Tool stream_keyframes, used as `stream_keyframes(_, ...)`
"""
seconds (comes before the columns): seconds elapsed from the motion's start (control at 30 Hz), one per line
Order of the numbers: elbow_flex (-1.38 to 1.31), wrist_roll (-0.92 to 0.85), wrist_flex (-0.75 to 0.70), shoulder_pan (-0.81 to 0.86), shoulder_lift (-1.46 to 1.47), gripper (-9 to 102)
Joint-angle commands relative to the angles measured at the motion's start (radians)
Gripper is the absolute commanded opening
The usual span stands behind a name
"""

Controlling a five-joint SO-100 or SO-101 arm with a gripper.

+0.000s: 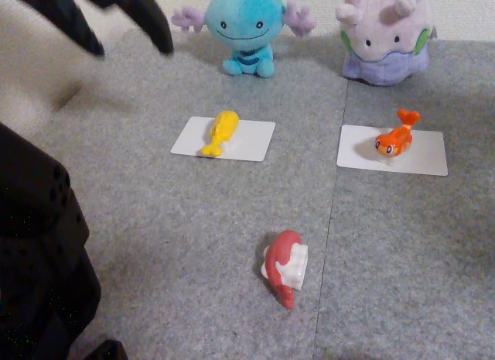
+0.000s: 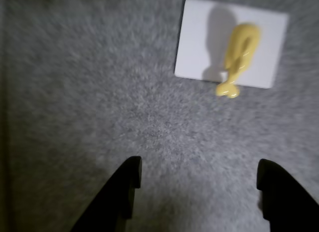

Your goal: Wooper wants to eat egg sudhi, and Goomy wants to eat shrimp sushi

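Wooper (image 1: 241, 27) sits at the back centre of the grey mat, and Goomy (image 1: 384, 39) sits to its right. In front of Wooper the yellow egg sudhi (image 1: 220, 132) lies on a white card (image 1: 255, 139). The orange shrimp sushi (image 1: 396, 138) rests on another white card (image 1: 425, 155) in front of Goomy. My gripper (image 1: 128, 42) hangs open and empty at the upper left, apart from everything. In the wrist view the gripper (image 2: 198, 167) is part open over bare mat, with the egg sudhi (image 2: 240, 52) and its card (image 2: 199, 42) ahead at the upper right.
A red-and-white figure (image 1: 286, 267) lies on its side on the mat near the front centre. The arm's black base (image 1: 39, 259) takes up the left edge. A seam in the grey mat (image 1: 332, 221) runs front to back.
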State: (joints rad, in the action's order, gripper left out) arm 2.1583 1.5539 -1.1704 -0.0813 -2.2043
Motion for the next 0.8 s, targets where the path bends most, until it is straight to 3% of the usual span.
stream_keyframes(0.0, 0.138, -0.025, 0.121, 0.000, -0.072, 27)
stream_keyframes(0.2, 0.382, -0.080, 0.328, 0.002, -0.163, 27)
stream_keyframes(0.53, 0.411, -0.092, 0.522, 0.104, -0.192, 27)
stream_keyframes(0.77, 0.423, -0.092, 0.522, 0.104, -0.184, 27)
